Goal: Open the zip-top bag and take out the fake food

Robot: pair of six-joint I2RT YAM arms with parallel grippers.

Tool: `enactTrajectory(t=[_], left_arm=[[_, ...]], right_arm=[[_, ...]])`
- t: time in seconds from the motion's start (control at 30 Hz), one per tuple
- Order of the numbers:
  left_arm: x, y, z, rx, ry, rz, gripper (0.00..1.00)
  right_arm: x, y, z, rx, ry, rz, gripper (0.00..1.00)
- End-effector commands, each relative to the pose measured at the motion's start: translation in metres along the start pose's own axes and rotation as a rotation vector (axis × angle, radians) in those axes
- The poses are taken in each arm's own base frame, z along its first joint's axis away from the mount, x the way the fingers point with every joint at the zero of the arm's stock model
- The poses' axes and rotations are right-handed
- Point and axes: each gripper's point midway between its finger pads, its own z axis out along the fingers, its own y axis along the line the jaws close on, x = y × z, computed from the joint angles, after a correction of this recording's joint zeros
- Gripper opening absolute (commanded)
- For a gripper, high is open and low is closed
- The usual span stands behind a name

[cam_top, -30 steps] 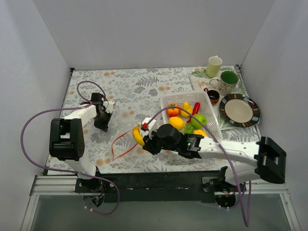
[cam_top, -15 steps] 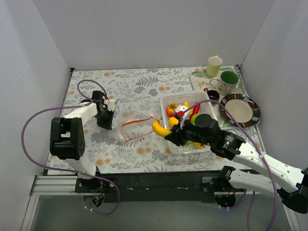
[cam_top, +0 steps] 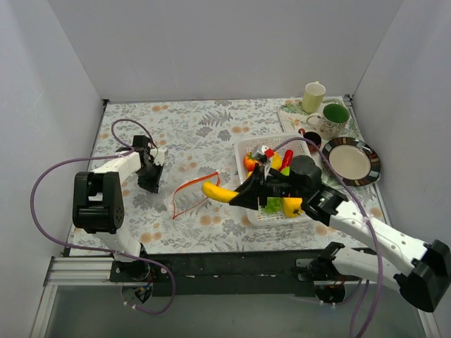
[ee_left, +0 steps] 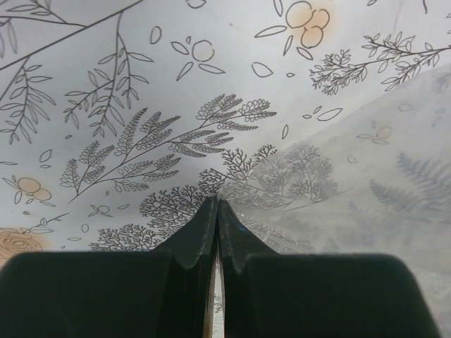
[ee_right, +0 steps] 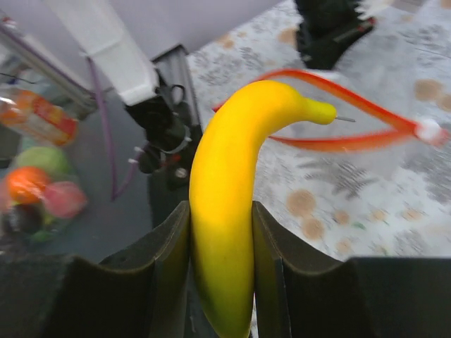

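Looking down on the table, what has changed? asks the first.

The right gripper, says the second. A second ago it is low at the mouth of the bag. Now it is drawn back beside the basket, and the banana rides with it, clear of the bag, in the air between bag and basket.

And for the task?

One piece is out. I judge it goes next to the other food in the basket. From above I see no colour inside the bag, but the film is hard to read.

What do the wrists add?

The right wrist shows what the top view hides. The jaws are clamped on the banana's flanks about mid-length, and its tip points at the red zip, which gapes in a loop behind. The left wrist shows the left gripper with its jaws pressed together where the film's edge meets their tips, so it seems to nip the bag. From above one sees only that it sits at the bag's left edge.
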Motion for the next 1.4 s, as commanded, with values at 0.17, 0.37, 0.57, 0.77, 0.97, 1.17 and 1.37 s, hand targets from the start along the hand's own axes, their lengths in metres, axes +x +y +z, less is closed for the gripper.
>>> enactTrajectory(t=[0.17, 0.37, 0.57, 0.77, 0.97, 1.17, 1.37], left_arm=[[-0.016, 0.005, -0.021, -0.018, -0.061, -0.006, 0.0], [-0.007, 0.016, -0.017, -0.076, -0.055, 0.017, 0.0], [-0.029, 0.004, -0.049, 0.051, -0.107, -0.04, 0.0], [-0.085, -0.012, -0.123, 0.113, -0.296, -0.049, 0.0], [-0.102, -0.017, -0.154, 0.119, -0.394, -0.04, 0.6], [-0.108, -0.023, -0.165, 0.147, -0.432, -0.035, 0.98], [-0.099, -0.032, -0.176, 0.176, -0.438, 0.007, 0.98]], right_arm=[[-0.008, 0.051, 0.033, -0.456, 0.039, 0.123, 0.01], [-0.034, 0.027, 0.014, -0.159, -0.036, 0.004, 0.01], [-0.072, -0.079, -0.05, 0.599, -0.175, -0.118, 0.01], [-0.016, -0.149, -0.093, 0.993, 0.032, -0.093, 0.01], [0.031, -0.177, -0.107, 1.106, 0.087, -0.063, 0.23], [0.031, -0.192, -0.114, 1.192, 0.118, -0.039, 0.7], [0.01, -0.172, -0.101, 1.079, 0.098, -0.024, 0.99]])
